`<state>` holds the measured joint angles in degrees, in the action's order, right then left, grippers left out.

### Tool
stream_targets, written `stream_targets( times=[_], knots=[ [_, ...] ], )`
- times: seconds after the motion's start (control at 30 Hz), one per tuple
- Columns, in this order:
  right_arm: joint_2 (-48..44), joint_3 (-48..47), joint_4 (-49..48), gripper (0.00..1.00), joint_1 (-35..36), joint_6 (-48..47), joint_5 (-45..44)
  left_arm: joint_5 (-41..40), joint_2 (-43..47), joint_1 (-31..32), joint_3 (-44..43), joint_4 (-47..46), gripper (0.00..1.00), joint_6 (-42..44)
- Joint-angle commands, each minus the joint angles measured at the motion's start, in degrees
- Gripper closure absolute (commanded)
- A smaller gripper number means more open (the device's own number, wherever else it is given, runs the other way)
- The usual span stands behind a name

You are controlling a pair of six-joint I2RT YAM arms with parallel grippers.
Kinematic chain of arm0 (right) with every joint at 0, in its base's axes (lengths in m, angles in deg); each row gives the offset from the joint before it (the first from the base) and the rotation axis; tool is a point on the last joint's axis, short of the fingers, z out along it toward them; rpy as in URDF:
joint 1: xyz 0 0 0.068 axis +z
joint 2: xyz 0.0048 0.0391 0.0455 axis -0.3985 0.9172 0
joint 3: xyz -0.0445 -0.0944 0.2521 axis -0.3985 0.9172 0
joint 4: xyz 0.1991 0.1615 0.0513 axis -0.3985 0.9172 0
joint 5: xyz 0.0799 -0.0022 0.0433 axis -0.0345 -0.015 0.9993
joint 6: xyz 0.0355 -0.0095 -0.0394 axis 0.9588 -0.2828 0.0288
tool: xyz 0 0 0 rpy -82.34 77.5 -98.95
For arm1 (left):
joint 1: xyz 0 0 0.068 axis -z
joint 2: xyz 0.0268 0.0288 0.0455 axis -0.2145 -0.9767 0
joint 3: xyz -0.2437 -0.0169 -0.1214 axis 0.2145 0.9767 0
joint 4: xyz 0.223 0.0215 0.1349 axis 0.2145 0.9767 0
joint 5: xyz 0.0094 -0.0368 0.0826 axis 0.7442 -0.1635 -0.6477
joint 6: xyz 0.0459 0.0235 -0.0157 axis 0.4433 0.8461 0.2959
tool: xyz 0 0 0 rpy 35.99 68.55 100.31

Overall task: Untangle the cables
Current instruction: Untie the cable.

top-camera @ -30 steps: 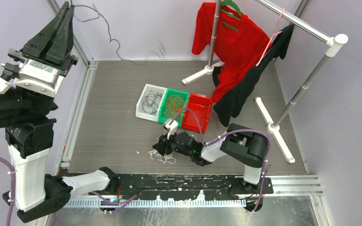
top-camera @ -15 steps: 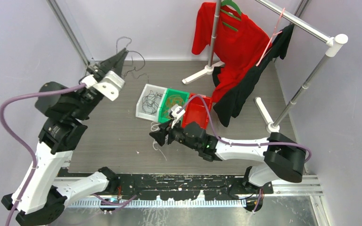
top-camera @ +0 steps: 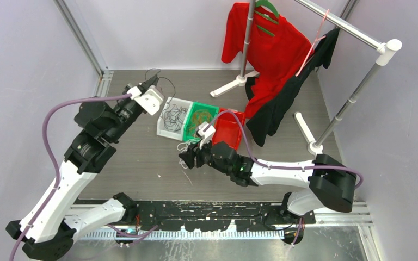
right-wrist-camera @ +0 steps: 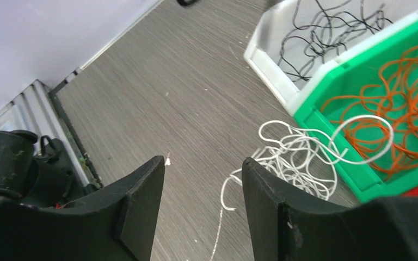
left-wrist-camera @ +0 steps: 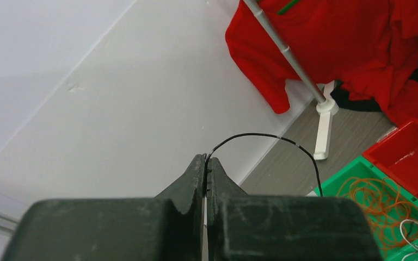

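My left gripper is shut on a thin black cable that arcs up from its tips and drops toward the bins. From above, that gripper hangs behind the white bin, which holds several black cables. Orange cables fill the green bin. A bunch of white cables lies on the floor against the green bin, one loop over its rim. My right gripper stands open just in front of that bunch, with nothing between its fingers.
A red bin sits to the right of the green one. Behind stands a clothes rack with red and black garments, its white feet on the floor. Walls close in on the left, back and right.
The left arm swung down from high at the left to behind the white bin, with the black cable. The right gripper rose a little and opened wider.
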<state>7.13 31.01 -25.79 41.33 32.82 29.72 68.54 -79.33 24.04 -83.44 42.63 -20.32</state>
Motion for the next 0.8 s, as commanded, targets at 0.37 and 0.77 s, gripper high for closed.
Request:
stream_targets(
  times=[0.37,0.77],
  knots=[
    [19.44,-11.71,3.40,0.45,-0.57,-7.94,-10.29,-8.24,-2.25,0.14,0.41,-2.50,1.00,-1.26],
    [13.05,-0.28,-0.17,0.62,4.81,1.93,1.76,-8.17,-5.57,-1.86,1.76,-4.25,1.00,-0.52]
  ],
)
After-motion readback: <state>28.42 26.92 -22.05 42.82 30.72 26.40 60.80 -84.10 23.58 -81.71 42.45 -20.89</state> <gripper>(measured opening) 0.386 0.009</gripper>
